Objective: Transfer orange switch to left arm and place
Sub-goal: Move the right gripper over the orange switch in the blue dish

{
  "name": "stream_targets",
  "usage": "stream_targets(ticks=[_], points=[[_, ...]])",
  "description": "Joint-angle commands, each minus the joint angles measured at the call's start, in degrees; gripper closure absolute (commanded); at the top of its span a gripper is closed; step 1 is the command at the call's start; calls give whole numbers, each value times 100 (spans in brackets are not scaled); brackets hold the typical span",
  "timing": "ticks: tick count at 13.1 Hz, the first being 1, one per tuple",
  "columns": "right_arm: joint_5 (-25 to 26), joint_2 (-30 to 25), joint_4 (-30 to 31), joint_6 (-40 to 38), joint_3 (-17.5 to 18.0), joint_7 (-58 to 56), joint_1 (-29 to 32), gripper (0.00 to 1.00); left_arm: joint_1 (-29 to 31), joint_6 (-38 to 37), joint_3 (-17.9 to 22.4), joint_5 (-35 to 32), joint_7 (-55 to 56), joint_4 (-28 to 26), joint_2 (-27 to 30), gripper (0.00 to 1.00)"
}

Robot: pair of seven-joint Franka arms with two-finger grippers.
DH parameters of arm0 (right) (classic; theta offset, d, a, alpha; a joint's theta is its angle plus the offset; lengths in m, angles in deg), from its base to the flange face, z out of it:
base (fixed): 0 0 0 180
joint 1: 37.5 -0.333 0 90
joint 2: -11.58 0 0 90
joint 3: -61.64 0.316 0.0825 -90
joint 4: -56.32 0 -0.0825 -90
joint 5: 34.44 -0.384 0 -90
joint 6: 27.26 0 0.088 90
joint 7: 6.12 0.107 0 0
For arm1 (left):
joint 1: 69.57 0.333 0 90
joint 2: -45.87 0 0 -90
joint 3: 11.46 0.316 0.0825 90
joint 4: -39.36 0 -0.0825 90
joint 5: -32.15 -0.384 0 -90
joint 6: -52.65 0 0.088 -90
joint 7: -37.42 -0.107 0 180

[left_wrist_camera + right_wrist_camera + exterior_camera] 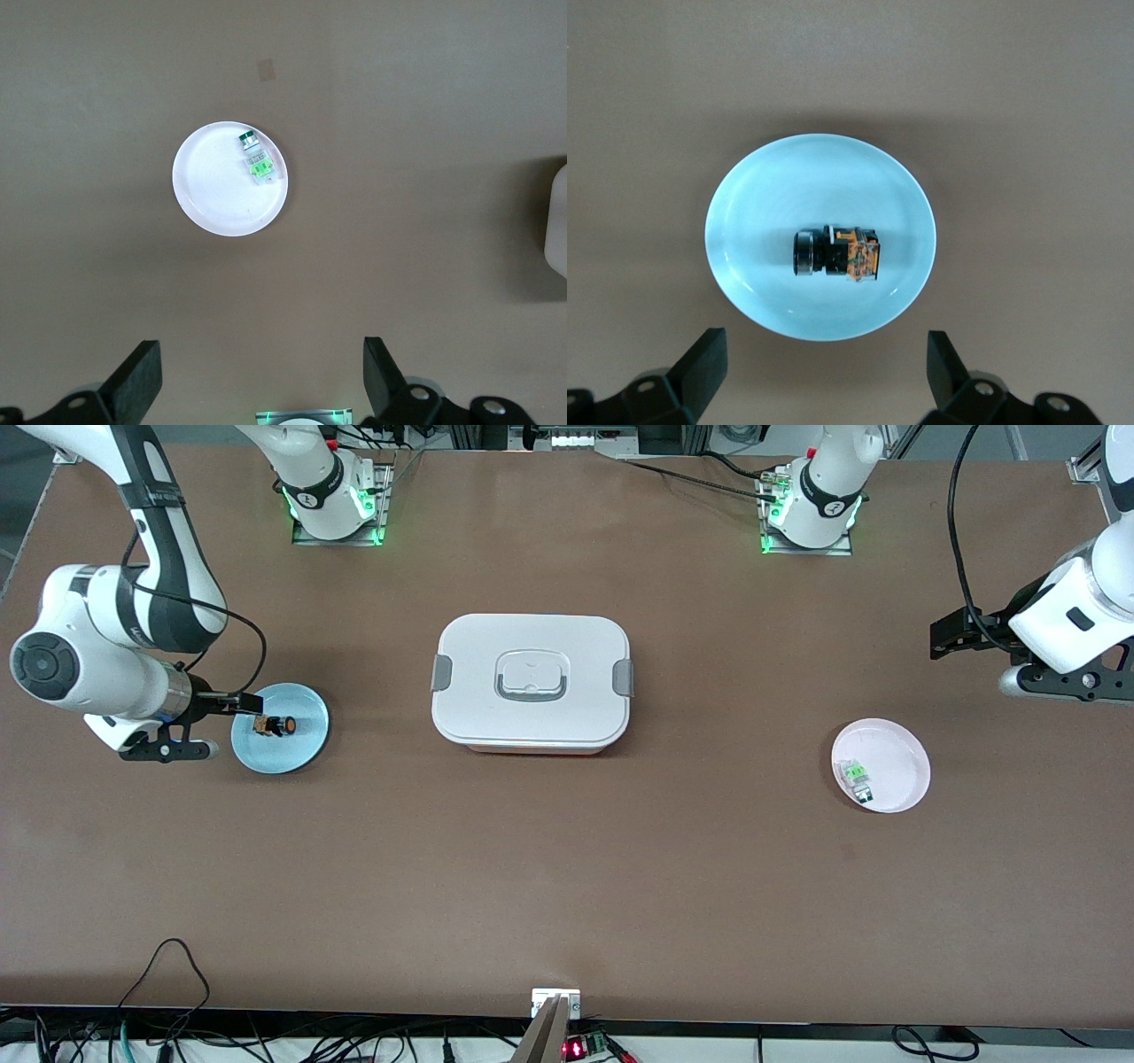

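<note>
On the brown table: 4 white robot arms (106,638), 2 round plates, 1 light-blue plate (280,728) and 1 pale-pink plate (881,765), 1 big white lidded box (532,682), 1 black-and-orange switch (275,725), 1 clear-white green-topped part (857,774)

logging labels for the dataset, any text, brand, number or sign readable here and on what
None can be read.
Orange switch on the blue plate: markings too blurred.
Green-topped part on the white plate: print too small.
Box lid: no text visible.
</note>
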Motion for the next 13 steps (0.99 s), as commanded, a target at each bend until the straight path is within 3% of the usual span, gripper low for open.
stream_targets(ticks=[1, 7, 13], points=[[51, 177, 186, 371, 6, -94, 53, 0, 8, -46, -3, 43, 36, 135, -53, 0], [51, 503, 625, 1425, 6, -94, 229, 0, 8, -55, -29, 43, 45, 135, -53, 0], [33, 679, 661, 1611, 14, -15, 229, 0, 8, -55, -29, 43, 45, 135, -53, 0]])
